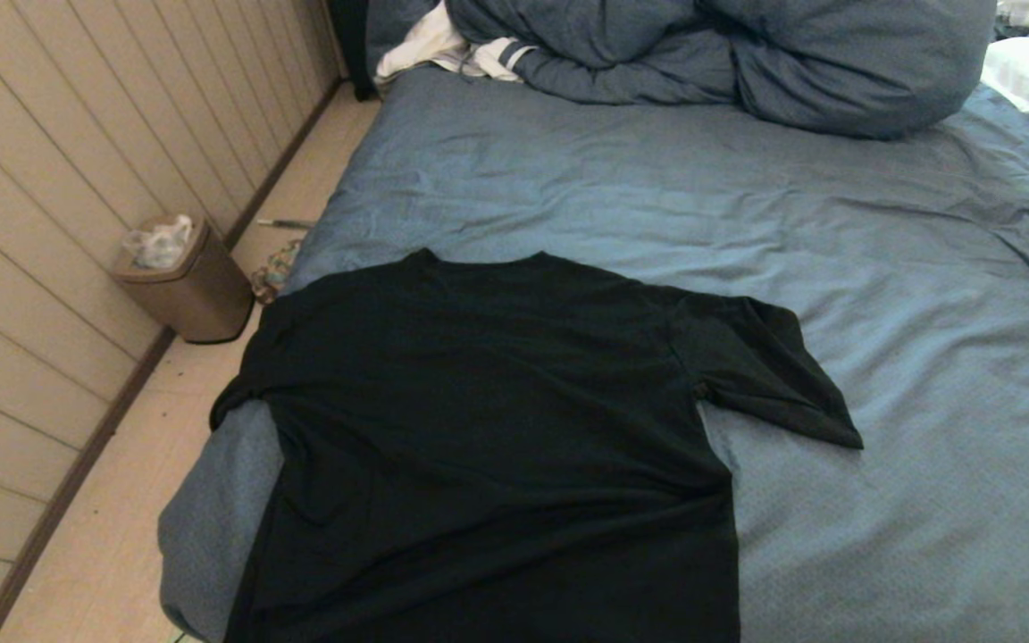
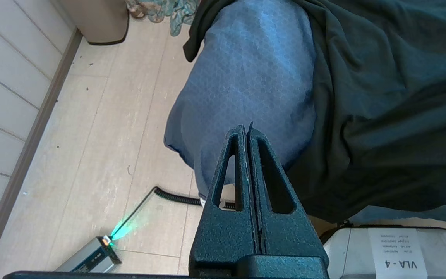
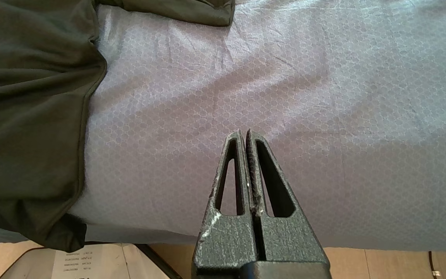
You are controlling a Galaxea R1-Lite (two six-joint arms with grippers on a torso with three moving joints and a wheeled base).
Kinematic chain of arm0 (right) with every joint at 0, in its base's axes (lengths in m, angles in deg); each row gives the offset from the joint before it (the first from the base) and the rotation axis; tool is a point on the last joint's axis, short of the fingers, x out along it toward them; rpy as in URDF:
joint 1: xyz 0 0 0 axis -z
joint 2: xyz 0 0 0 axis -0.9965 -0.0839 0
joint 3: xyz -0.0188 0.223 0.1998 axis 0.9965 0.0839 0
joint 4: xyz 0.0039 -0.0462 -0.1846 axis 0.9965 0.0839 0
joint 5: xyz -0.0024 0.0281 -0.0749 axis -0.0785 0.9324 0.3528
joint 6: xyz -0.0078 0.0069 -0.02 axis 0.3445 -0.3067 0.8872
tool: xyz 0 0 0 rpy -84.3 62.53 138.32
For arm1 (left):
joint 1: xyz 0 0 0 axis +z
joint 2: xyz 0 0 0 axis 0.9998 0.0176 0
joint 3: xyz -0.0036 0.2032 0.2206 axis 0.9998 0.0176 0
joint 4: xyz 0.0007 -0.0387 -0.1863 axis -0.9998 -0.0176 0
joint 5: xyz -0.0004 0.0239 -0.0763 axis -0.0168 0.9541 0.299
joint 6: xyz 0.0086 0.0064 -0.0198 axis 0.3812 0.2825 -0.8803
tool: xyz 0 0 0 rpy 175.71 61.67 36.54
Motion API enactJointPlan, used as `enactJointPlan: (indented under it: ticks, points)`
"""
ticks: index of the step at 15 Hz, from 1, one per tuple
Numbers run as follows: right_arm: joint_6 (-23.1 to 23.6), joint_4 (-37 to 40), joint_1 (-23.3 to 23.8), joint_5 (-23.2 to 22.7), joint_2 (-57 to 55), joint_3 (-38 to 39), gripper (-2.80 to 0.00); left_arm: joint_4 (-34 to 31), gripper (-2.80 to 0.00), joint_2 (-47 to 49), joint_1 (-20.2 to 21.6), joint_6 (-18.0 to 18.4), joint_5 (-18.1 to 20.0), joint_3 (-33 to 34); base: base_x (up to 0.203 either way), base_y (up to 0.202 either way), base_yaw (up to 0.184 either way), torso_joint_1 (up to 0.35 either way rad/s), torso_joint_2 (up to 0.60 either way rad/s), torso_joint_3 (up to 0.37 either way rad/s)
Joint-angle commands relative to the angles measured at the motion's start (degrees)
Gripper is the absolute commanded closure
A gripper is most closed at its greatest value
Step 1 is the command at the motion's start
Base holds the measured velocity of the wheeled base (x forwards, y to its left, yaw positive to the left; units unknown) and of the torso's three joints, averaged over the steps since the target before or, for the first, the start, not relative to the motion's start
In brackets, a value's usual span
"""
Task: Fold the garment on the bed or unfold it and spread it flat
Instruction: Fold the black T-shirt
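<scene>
Garment [image 1: 488, 429] flat on bed [image 1: 881, 295] | left tool [image 2: 246, 130], right tool [image 3: 244, 133] closed, empty, apart from it

Pale panelled wall [image 1: 50, 179], light plank floor [image 1: 112, 536], brown bin [image 1: 188, 290] against the skirting

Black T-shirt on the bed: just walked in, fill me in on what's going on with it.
Nothing is handling it right now. The plain black short-sleeved T-shirt lies spread flat, unfolded, near the left front corner of the large bed in its wrinkled slate-blue sheet, one sleeve draping over the left edge. Both arms are parked at the near edge: the left claw shut and empty above that corner, the right claw shut and empty over bare sheet beside the shirt. Folding has not begun.
</scene>
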Motion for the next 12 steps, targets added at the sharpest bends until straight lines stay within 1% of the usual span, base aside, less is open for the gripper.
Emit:
enactJointPlan:
  ticks: [1, 6, 12]
  points:
    - [0.0, 0.0, 0.0, 0.0, 0.0, 0.0, 0.00, -0.1, 0.00, -0.1, 0.0, 0.1, 0.0, 0.0, 0.000, 0.000, 0.000, 0.000, 0.00, 0.000]
    - [0.0, 0.0, 0.0, 0.0, -0.1, 0.0, 0.00, -0.1, 0.00, 0.0, 0.0, 0.6, 0.1, -0.1, 0.000, 0.000, 0.000, 0.000, 0.00, 0.000]
    - [0.0, 0.0, 0.0, 0.0, -0.1, 0.0, 0.00, -0.1, 0.00, 0.0, 0.0, 0.1, 0.1, -0.1, 0.000, 0.000, 0.000, 0.000, 0.00, 0.000]
